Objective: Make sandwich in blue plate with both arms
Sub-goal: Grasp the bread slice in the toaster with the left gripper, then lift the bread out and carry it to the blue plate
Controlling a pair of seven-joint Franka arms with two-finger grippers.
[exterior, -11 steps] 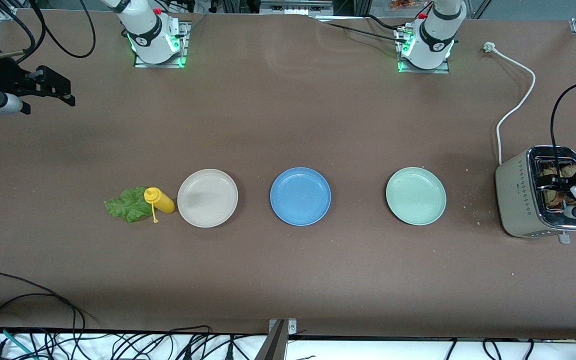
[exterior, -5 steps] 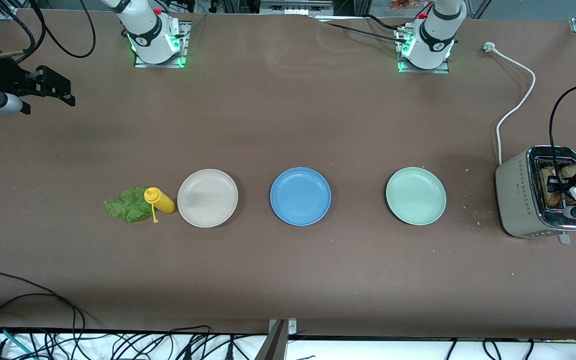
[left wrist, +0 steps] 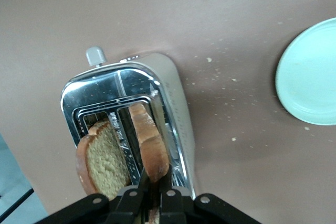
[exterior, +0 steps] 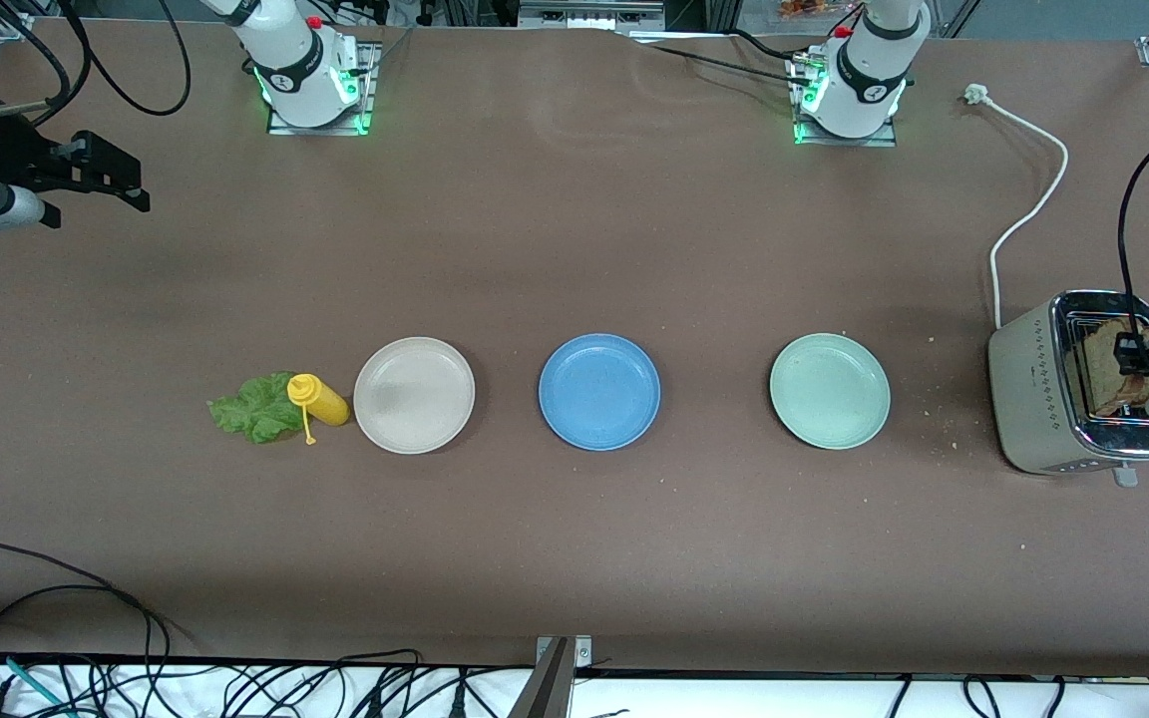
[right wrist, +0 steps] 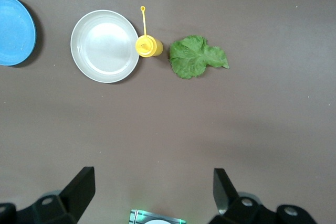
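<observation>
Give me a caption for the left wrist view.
Left gripper shut on a toast slice in the toaster, second slice beside it.

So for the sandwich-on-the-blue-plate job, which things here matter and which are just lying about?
In the job:
- blue plate, nothing on it
- two toast slices in the toaster; left gripper shut on one
- lettuce leaf beside the mustard bottle
- right gripper, open, waiting

Lying about:
- beige plate
- pale green plate
- yellow mustard bottle
</observation>
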